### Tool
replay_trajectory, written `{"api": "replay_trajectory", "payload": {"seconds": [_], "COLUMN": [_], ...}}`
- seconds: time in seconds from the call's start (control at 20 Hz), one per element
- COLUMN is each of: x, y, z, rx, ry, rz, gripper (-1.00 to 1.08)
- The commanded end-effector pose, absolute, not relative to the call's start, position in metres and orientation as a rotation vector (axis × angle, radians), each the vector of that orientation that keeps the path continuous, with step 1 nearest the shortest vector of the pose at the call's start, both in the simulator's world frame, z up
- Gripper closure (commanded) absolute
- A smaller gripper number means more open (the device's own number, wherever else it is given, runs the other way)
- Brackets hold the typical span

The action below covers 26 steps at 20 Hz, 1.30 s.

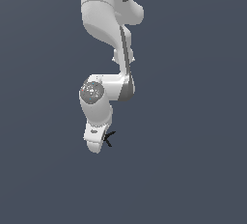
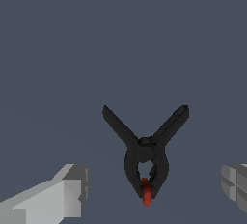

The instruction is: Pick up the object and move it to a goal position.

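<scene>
1. Lying flat on the grey surface [image 2: 120, 39]: the object [image 2: 145, 158], a black thing of two spread prongs and two curved arms closing on a small red spot.
2. Hanging over the object with fingers [image 2: 67, 194] spread wide on either side of it, touching nothing: the claw [image 2: 149, 194].
3. In the exterior view, peeking out just beside the white claw [image 1: 95, 138], on the exterior view's right of it: the object [image 1: 108, 139], mostly hidden.
</scene>
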<state>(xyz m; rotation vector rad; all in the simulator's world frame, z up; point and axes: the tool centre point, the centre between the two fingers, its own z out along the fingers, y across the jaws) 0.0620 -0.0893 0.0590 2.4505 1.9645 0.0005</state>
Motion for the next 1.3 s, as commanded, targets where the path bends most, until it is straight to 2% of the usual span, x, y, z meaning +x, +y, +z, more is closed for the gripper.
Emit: {"api": "replay_trajectory", "payload": {"seconds": [0.0,0.3,0.6,0.65,1.25], "x": [0.061,0.061,0.062,0.062,0.062], "y": [-0.089,-0.089,-0.089,-0.089,-0.089], "z": [0.051,0.021,0.014,0.014,0.015], "rx": [2.45,2.447,2.447,2.447,2.447], "ry": [1.966,1.97,1.97,1.97,1.97], "rz": [-0.001,-0.001,-0.001,-0.001,-0.001], "gripper": [-0.92,-0.92,-0.92,1.08,1.08]}}
